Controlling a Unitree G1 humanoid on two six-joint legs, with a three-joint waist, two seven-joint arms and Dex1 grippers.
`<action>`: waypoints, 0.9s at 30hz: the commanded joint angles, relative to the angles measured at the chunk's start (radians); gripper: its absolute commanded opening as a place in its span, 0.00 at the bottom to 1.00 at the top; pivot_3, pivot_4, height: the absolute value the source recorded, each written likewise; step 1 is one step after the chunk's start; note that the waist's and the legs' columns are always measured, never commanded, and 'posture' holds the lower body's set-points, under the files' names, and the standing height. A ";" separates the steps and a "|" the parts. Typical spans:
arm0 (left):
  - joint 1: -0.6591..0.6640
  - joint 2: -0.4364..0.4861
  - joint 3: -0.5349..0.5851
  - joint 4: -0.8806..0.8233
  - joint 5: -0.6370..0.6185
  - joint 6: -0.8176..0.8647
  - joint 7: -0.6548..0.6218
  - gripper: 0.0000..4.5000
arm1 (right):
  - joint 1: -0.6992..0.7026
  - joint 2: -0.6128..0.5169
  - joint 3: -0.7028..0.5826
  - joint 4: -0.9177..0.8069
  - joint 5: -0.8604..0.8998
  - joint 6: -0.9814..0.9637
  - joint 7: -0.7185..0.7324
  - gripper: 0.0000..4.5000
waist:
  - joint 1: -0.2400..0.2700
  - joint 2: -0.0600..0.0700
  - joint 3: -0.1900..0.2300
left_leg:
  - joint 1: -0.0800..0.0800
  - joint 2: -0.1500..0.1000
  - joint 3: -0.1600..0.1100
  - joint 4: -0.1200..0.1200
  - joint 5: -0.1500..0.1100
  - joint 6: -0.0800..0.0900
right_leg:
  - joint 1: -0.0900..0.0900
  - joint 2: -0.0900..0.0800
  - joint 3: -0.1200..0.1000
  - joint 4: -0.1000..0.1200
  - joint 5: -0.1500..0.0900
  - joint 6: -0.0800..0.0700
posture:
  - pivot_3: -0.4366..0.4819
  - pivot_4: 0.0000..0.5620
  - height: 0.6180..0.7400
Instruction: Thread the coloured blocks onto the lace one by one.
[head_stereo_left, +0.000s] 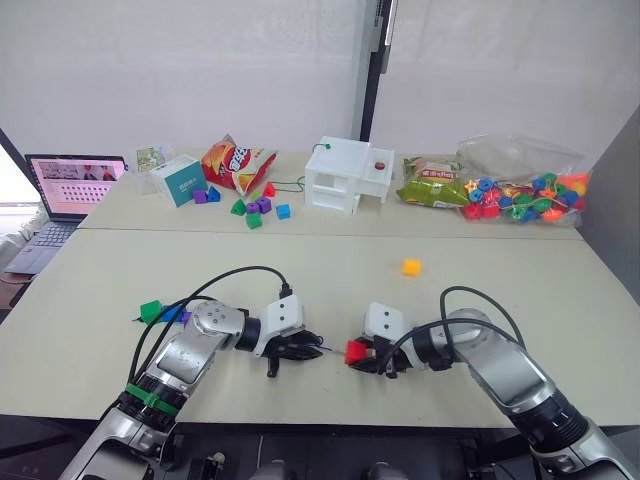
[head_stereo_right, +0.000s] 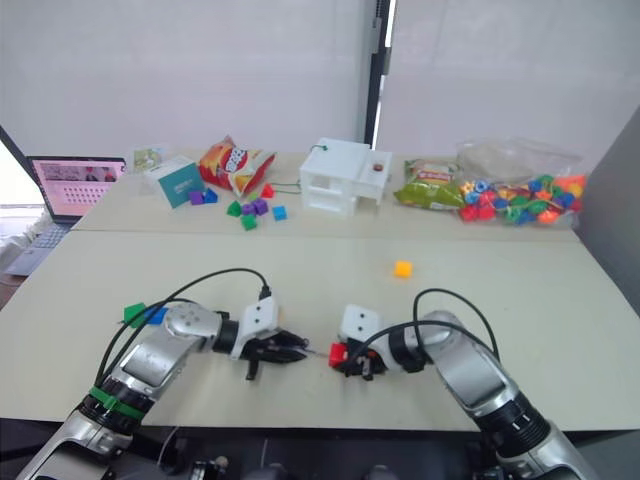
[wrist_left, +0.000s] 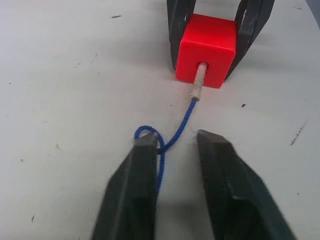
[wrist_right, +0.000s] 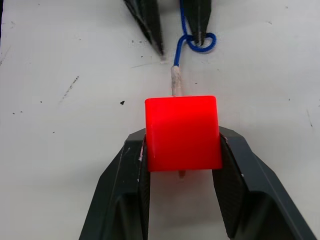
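Right gripper (wrist_right: 181, 150) nearest the camera, low at 6 o'clock on the worktop (head_stereo_left: 300, 270), jaws clamped on the two side faces of the red block (wrist_right: 183, 132), hole facing the other arm. Left gripper (wrist_left: 175, 165) sits just beside it at roughly 9 o'clock from the block, jaws parted with a gap between them; the lace (wrist_left: 175, 130) runs along one finger, can't tell if pinched or only resting against it. Pale stiff tip (wrist_left: 198, 82) is already in the block's hole, and the right wrist view shows a bit of it poking out the far side. Lace long axis lines up with the hole, running 9-to-3 between the two grippers, small loop by the left fingers. Judgement: red block mid-threading; next move needs the tip drawn on through along that same axis, right arm nearest the exit side. Yellow block (head_stereo_left: 411, 267) lies loose at 1 o'clock, green block (head_stereo_left: 151, 311) and blue block (head_stereo_left: 174, 315) behind the left arm at 9 o'clock
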 joint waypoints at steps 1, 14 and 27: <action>-0.009 -0.007 0.004 -0.023 -0.015 0.003 -0.013 0.02 | 0.018 -0.011 0.030 0.003 0.001 0.025 0.000 0.26 | 0.000 0.000 0.000 | 0.000 0.000 0.000 0.000 0.000 0.000 | 0.000 0.000 0.000 0.000 0.000 0.000 | 0.48 0.27 1.00; -0.053 -0.081 -0.038 -0.093 0.001 0.059 0.024 0.02 | -0.001 0.008 0.039 0.017 -0.001 0.030 -0.015 0.26 | -0.001 0.000 0.000 | 0.000 0.000 0.000 0.000 0.000 0.000 | 0.000 0.001 0.000 0.000 0.000 0.000 | 0.48 0.27 1.00; -0.068 -0.057 -0.021 -0.098 -0.001 0.100 0.023 0.14 | -0.019 0.021 0.049 0.032 -0.014 0.024 -0.029 0.26 | -0.008 0.000 0.000 | 0.000 0.001 0.000 0.000 0.000 0.000 | 0.000 0.001 0.000 0.000 0.000 0.000 | 0.48 0.27 1.00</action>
